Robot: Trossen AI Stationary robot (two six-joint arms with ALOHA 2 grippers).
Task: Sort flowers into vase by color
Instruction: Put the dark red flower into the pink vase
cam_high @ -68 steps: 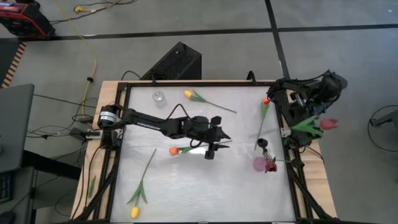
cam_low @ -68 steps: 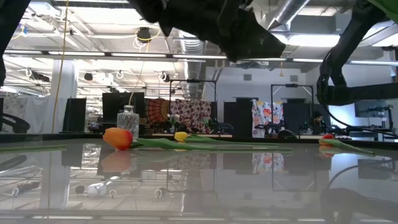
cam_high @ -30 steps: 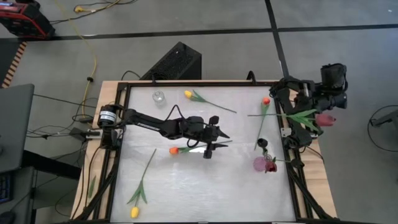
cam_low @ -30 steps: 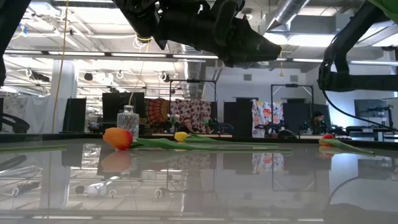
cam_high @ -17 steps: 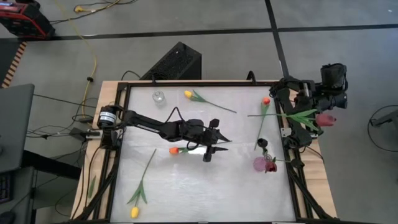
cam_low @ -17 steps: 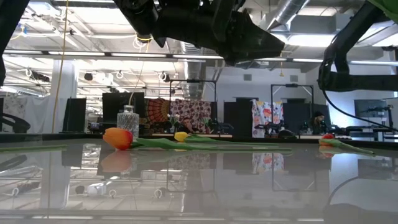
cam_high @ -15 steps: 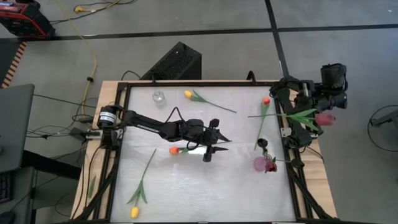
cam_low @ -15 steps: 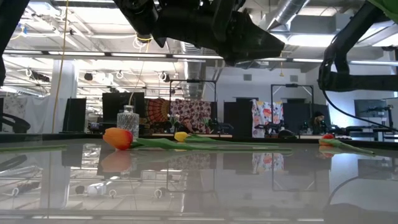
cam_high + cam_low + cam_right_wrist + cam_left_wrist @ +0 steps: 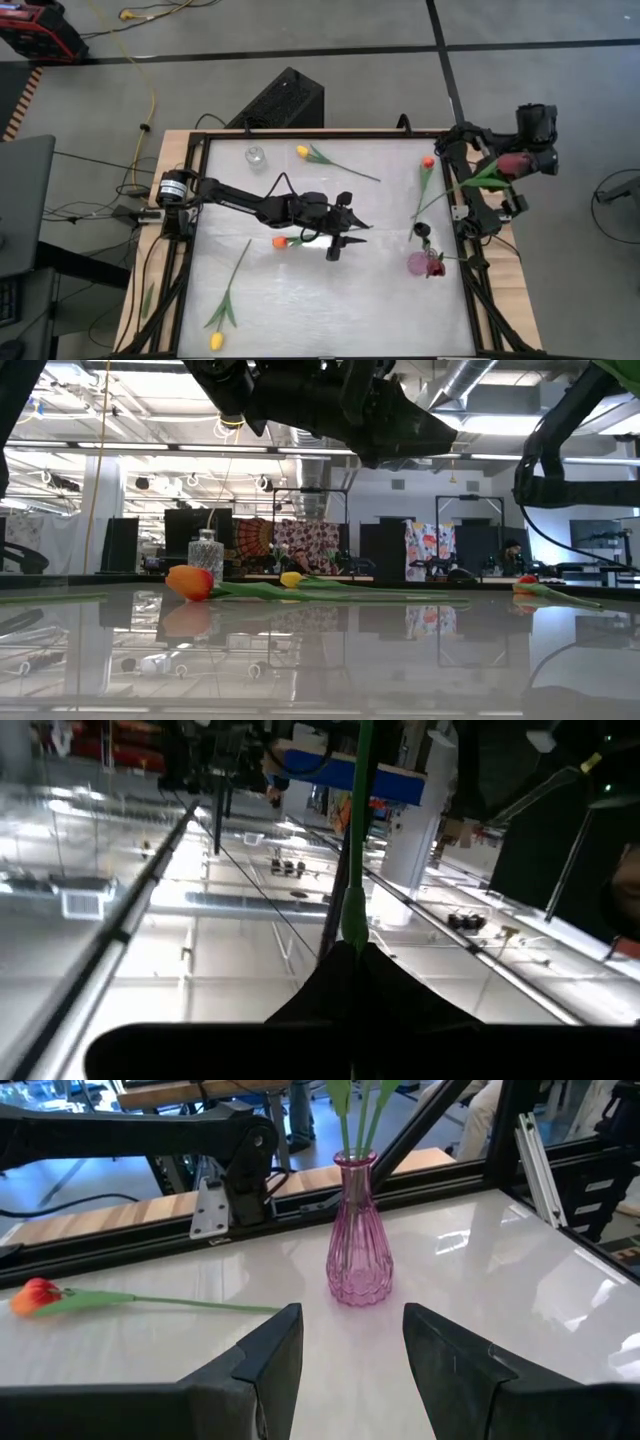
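Note:
My left gripper [image 9: 350, 233] hovers open over the table's middle, above the stem of an orange tulip [image 9: 280, 242]. In the left wrist view it [image 9: 350, 1345] faces a pink vase [image 9: 358, 1230] that holds green stems, with a second orange tulip [image 9: 35, 1293] lying beside it. My right gripper [image 9: 488, 175] is high over the right edge, shut on a dark red tulip [image 9: 510, 163]. One yellow tulip [image 9: 302, 151] lies near the far edge. Another yellow tulip [image 9: 215, 342] lies at the near left corner. My right gripper pinches the dark red tulip's green stem [image 9: 352, 935] between its two shut fingers. The stem runs on straight ahead of the fingers. The flower is lifted clear of the table; its free stem end [image 9: 416, 217] slants out over the table's right part.
A clear glass vase [image 9: 255, 156] stands at the far left, and the pink vase [image 9: 419, 264] stands near the right edge. The black frame rail [image 9: 300, 133] rims the table. Bare white surface [image 9: 330, 310] stretches along the near side.
My right gripper has turned at the wrist. The dark red head has swung toward the far edge and nearer the arm, and the free stem end has dropped toward the near edge, so the stem now slants instead of lying across. My left arm has kept nearly still.

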